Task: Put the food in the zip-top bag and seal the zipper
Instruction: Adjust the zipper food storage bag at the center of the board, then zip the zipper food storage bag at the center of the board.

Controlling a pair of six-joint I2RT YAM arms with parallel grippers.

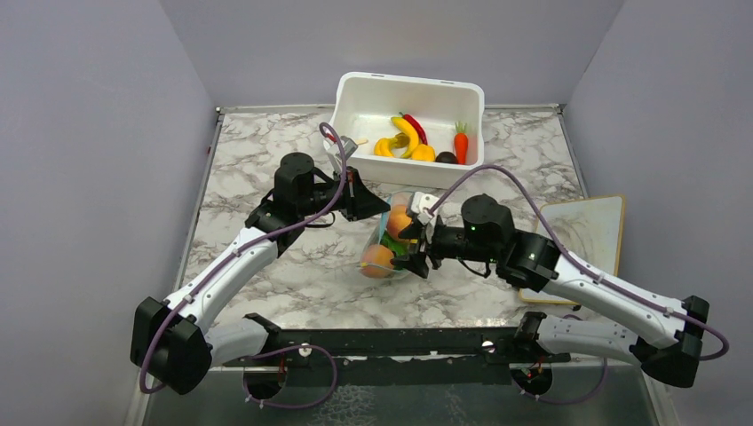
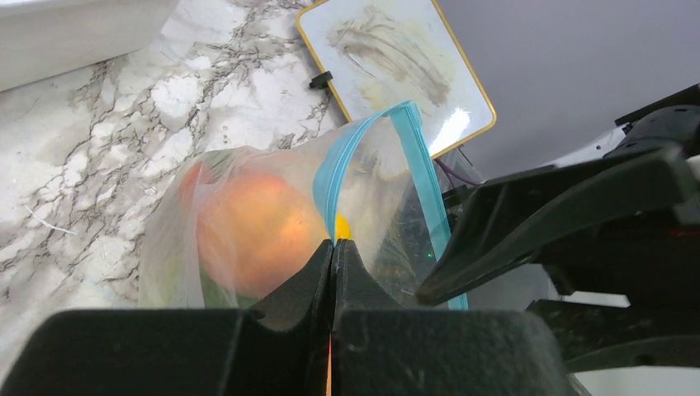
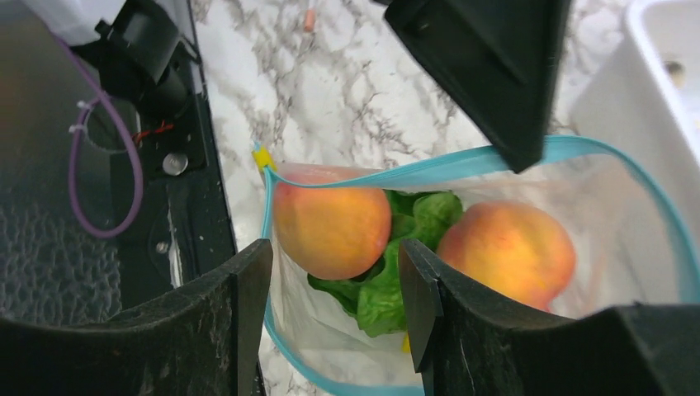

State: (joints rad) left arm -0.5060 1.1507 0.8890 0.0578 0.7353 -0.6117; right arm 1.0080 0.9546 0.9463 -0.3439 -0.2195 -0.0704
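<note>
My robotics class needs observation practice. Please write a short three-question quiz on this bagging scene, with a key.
1. True or false: the left gripper is shut on the zipper.
2. What lies in the bag?
A. grapes and an apple
B. peaches and lettuce
C. nothing
3. Fill in: the right gripper is ___ (open or shut).

Key: 1 true; 2 B; 3 open.
</note>
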